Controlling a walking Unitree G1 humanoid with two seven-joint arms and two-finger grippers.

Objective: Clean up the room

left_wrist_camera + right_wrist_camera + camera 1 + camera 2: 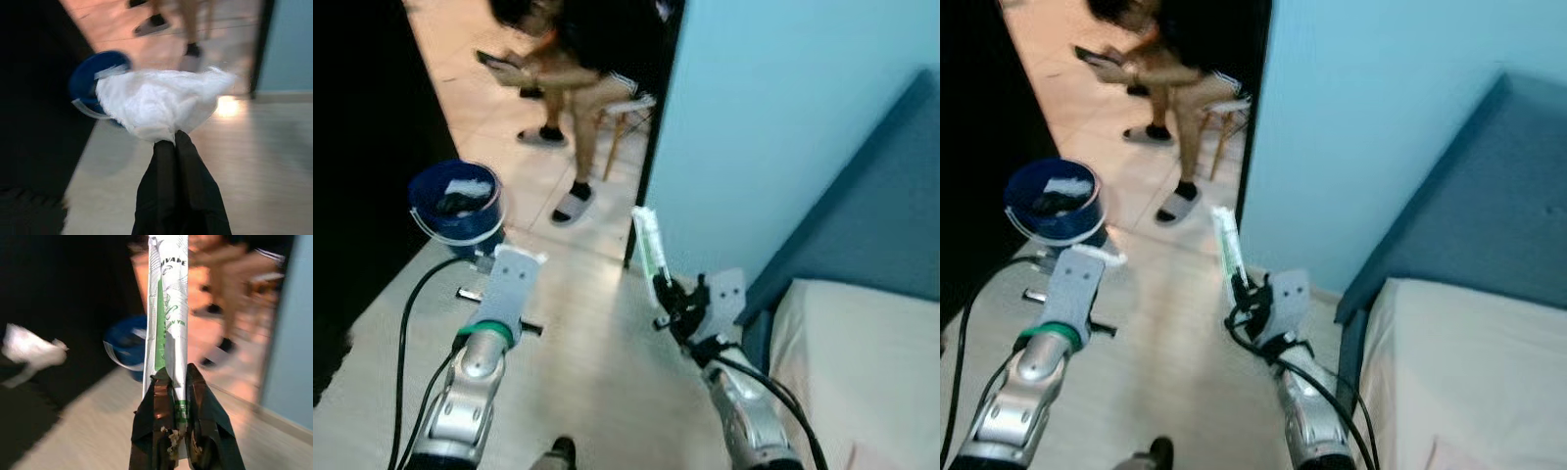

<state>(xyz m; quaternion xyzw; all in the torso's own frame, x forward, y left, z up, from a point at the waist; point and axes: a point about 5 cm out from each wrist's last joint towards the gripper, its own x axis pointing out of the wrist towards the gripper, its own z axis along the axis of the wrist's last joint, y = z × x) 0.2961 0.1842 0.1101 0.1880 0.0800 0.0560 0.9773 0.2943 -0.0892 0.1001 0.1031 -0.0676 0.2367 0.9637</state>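
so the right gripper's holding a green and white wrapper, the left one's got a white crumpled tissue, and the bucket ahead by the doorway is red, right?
Not quite: the bucket is blue, not red, as the left eye view shows. The rest holds: the right gripper is shut on the green and white wrapper, and the left gripper is shut on the white crumpled tissue.

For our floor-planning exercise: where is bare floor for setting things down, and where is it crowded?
Free: pale floor between blue bucket and bed. Crowded: doorway, where a person sits.
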